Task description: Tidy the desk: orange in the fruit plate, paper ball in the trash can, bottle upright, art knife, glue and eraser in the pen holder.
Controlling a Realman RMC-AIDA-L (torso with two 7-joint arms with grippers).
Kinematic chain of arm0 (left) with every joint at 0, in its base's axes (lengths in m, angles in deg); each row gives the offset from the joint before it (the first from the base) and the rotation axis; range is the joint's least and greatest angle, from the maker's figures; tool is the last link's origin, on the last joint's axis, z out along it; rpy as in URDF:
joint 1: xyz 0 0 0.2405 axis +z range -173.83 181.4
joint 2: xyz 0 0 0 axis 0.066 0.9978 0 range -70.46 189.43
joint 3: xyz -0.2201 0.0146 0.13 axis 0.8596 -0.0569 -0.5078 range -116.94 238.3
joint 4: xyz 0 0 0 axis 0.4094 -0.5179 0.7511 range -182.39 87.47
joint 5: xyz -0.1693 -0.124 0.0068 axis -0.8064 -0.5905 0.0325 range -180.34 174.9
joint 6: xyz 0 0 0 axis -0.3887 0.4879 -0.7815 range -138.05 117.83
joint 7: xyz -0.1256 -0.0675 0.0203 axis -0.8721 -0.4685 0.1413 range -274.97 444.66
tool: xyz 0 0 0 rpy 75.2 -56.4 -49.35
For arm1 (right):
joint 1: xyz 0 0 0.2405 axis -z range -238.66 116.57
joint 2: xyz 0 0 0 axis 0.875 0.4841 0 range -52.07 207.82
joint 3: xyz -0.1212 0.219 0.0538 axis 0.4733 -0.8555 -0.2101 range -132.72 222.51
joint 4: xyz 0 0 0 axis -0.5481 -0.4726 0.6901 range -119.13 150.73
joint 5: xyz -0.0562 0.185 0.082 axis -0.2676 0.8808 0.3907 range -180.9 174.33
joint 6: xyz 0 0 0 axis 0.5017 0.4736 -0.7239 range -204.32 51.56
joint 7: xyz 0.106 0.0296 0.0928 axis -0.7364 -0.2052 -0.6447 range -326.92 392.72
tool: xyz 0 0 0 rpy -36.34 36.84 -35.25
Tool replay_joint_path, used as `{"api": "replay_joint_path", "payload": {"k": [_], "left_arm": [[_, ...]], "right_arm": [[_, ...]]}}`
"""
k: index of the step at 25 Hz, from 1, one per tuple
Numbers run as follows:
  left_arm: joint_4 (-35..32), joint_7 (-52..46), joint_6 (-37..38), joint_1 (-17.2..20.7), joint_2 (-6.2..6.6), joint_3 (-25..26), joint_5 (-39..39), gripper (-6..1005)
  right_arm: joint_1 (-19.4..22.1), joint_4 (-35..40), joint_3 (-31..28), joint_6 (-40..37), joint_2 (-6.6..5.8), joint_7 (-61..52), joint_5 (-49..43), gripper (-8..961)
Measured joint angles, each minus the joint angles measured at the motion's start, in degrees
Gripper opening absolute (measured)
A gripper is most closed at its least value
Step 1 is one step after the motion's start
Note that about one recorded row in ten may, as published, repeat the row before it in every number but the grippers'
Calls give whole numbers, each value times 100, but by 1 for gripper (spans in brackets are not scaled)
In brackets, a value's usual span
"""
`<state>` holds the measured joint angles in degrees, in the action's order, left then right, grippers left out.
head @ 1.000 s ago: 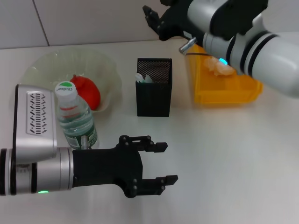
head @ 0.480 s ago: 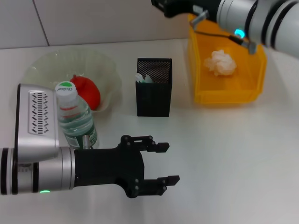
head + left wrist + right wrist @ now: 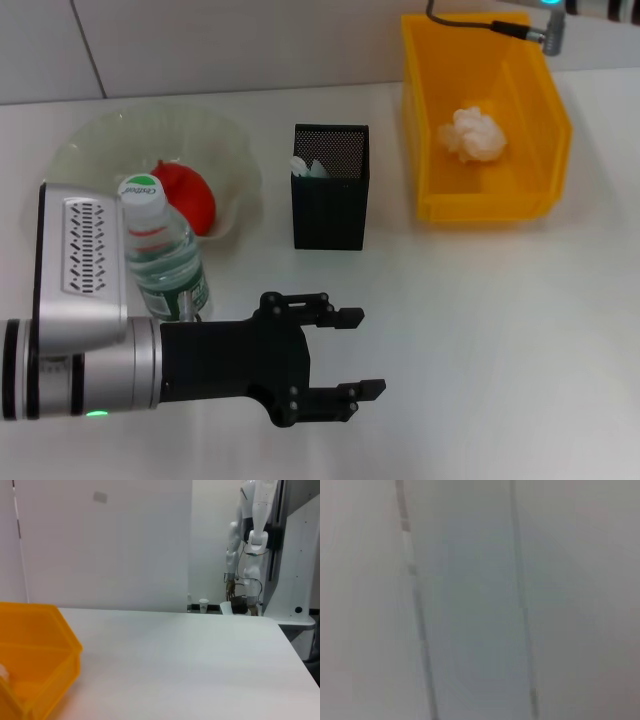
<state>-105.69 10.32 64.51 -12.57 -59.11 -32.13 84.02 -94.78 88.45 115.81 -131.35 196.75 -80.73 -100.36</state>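
Note:
The orange [image 3: 188, 196] lies in the pale-green fruit plate [image 3: 100, 140] at the back left. Upright in front of that plate stands the bottle [image 3: 160, 258], partly hidden by my left arm. My left gripper [image 3: 355, 352] hovers open over bare table near the front, holding nothing. The black mesh pen holder [image 3: 330, 190] stands mid-table with white items showing inside. The paper ball [image 3: 472, 135] rests in the yellow trash can [image 3: 540, 100], whose corner also shows in the left wrist view [image 3: 35, 655]. The right gripper is out of view; only its cable shows at the top edge. The eraser is not visible.
Bare white table stretches right of and in front of the pen holder. A wall runs behind the table. The left wrist view shows another white robot [image 3: 250, 545] standing beyond the table's far edge.
The right arm has risen and pulled back out of the head view, uncovering the paper ball lying in the trash can. The left arm has stayed put.

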Motion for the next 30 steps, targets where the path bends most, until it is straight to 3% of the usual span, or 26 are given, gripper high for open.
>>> {"api": "replay_joint_path", "payload": {"k": [3,10,13,22,27,30], "left_arm": [[11,47,0,5,-5,12,-20,697],[154,98,-9,-29,2,181,-23,697],[207,109,-1,-27,15,331,-5,697],[224,110,66,71,52,628,16,697],[206,39,273,108,80,900,87,698],[202,25,400,120,92,1007,102,698]], "right_arm": [[-335,-894,-548,-862,-34,917,627,483],[-309,-1261,-1272,-2334,-75,1538,805,496],[37,-995,-1411,-3051,-113,1647,756,501],[1095,101,-1421,-3451,-120,1641,373,518],[1373,374,-1432,-3857,-94,1559,-127,528],[1467,454,-1400,-4047,-6,1599,-571,534]]}}
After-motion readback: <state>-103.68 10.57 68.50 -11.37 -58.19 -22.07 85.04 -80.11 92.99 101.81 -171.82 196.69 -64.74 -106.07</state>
